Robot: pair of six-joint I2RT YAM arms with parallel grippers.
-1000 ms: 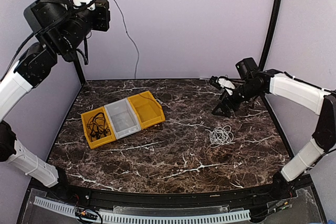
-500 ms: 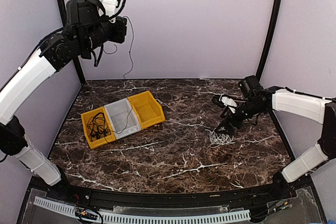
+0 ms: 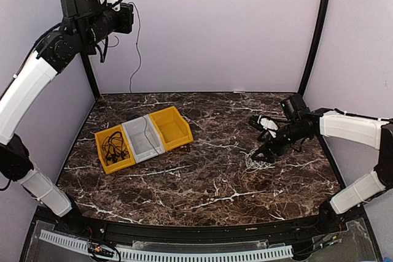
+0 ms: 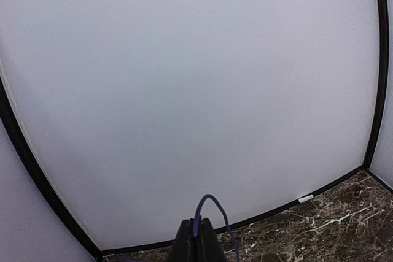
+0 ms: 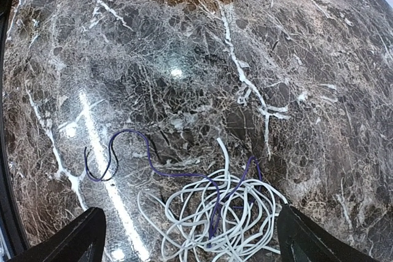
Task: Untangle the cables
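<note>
**Cable tangle: two arms, one coil left on the table**

Left gripper (image 4: 196,232): pinched closed on a thin cable (image 3: 136,47), high in the upper left of the top view. The cable hangs toward the grey bin (image 3: 140,145).
Right gripper (image 3: 265,151): fingers spread wide, holding nothing, low over the white coil (image 5: 227,222), right of centre on the table (image 3: 202,182).
Black cables (image 3: 113,146): in the yellow bin (image 3: 120,166).

Risk: closing on the whole coil would likely lift white and purple strands together and tighten the knot. The thin cable may slip from its narrow pinch.

Views: only the right wrist shows a purple cable (image 5: 153,167) threaded through the coil. Only the top view shows the hanging run — the left wrist sees mostly wall.
</note>
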